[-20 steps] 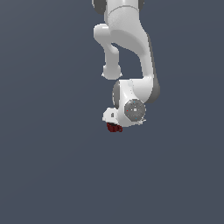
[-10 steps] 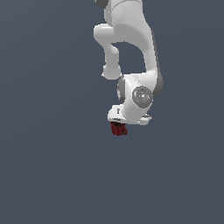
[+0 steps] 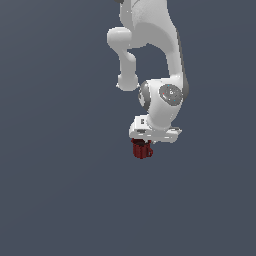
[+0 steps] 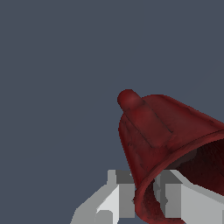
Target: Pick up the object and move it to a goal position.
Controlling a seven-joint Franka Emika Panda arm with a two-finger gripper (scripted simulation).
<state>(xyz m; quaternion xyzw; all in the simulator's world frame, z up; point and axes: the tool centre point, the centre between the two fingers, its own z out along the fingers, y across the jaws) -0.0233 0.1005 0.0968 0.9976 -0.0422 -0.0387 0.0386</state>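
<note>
Glossy white rounded arm (image 3: 150, 30), grey disc joint caps, white blocky claw (image 3: 141, 146)

A flat, uniform slate-grey backdrop (image 3: 55, 150) fills the exterior view from edge to edge, with no seam, corner or horizon to separate wall from floor. The wrist view shows the same plain blue-grey field. The light is even and soft, without any cast shadow or bright patch on the grey.

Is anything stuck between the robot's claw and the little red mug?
No. The gripper is already shut on the red mug; in the wrist view its fingers sit at the mug's rim. Nothing else shows around them.
</note>
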